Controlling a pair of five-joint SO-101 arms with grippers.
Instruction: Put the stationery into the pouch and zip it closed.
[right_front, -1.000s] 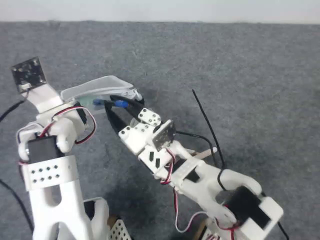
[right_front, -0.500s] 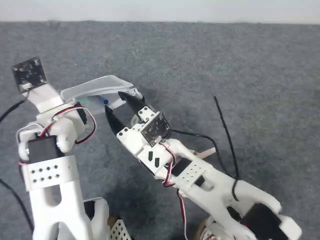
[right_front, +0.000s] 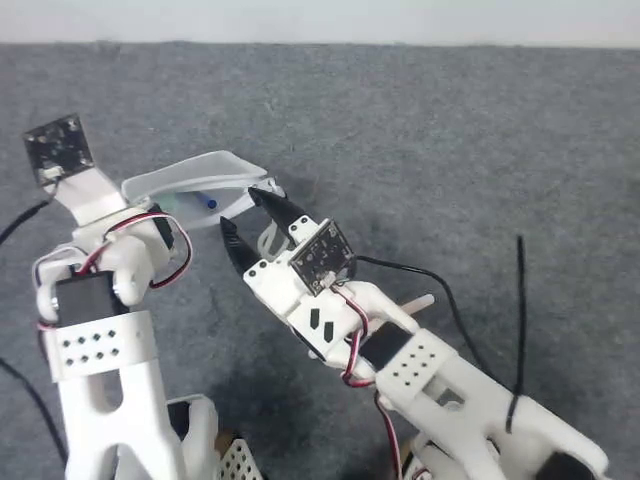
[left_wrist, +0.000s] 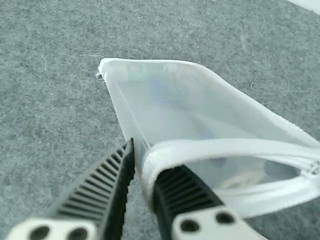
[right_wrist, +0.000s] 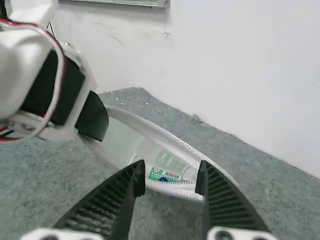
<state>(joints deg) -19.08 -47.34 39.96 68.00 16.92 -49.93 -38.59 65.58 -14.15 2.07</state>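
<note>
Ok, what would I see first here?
The see-through pouch at the left of the grey table, with the left gripper clamped on its rim. The right gripper hangs at its open mouth, part open and empty.

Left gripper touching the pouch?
Touching. The left wrist view shows the left gripper clamped on the pouch, with the rim pinched between the jaws.
</note>
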